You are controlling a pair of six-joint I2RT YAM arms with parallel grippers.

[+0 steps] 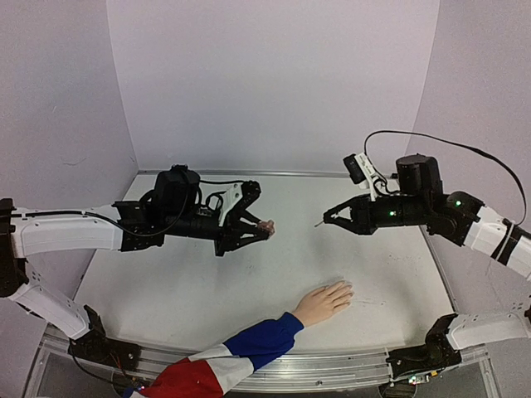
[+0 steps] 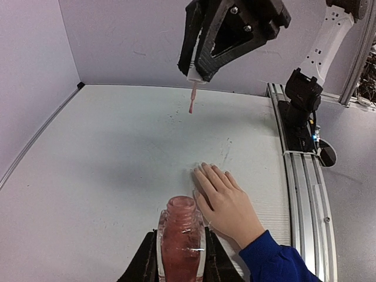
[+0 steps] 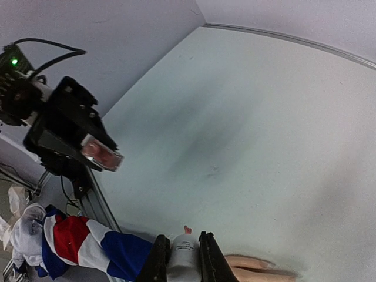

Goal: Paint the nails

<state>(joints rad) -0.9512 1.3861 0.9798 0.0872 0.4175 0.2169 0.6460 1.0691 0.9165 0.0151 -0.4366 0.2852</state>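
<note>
Nails (image 1: 346, 290) rested on the table (image 1: 191, 282), near centre; left claw (image 1: 259, 229) pinched the open bottle (image 2: 179, 238), right claw (image 1: 329, 218) pinched the brush (image 2: 191, 101)

bottle (image 2: 180, 244) pink | cap (image 3: 184, 256) white | sleeve (image 1: 236, 355) blue-white-red | hand (image 1: 323, 301) pale flesh | table (image 1: 207, 282) white

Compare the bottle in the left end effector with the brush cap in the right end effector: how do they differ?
The nail polish bottle is pinkish, wider and open at its neck; the brush cap is white and carries a thin pinkish brush. The left end effector grips the bottle, while the right end effector grips the brush cap. Both are held above the table, apart from the hand.
</note>
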